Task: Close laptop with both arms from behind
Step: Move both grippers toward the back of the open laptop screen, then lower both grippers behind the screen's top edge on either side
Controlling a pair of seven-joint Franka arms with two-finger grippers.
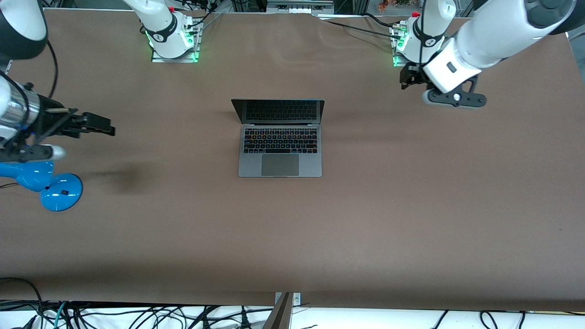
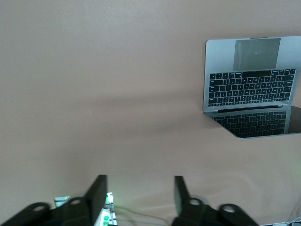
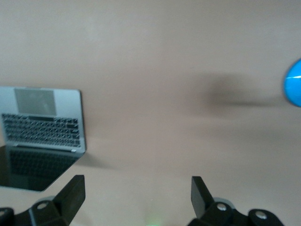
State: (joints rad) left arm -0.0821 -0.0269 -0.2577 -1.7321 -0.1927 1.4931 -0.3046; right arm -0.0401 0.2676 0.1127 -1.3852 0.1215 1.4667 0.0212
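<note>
Black two-pronged left tool [image 2: 138, 195] hangs open over matte brown table [image 1: 411, 205].

Right wrist view: we see our right gripper [image 3: 136, 195] with its two black fingers [image 3: 70, 195] spread wide, hanging above bare brown table [image 3: 155, 70]. The laptop [image 3: 40, 134] lies open on the table, grey deck with black keyboard and trackpad showing, its dark screen reflecting the keys. A blue lamp [image 3: 294, 84] shows only as a rounded edge, well apart from the laptop. A soft dark shadow lies on the table beside the lamp.
</note>
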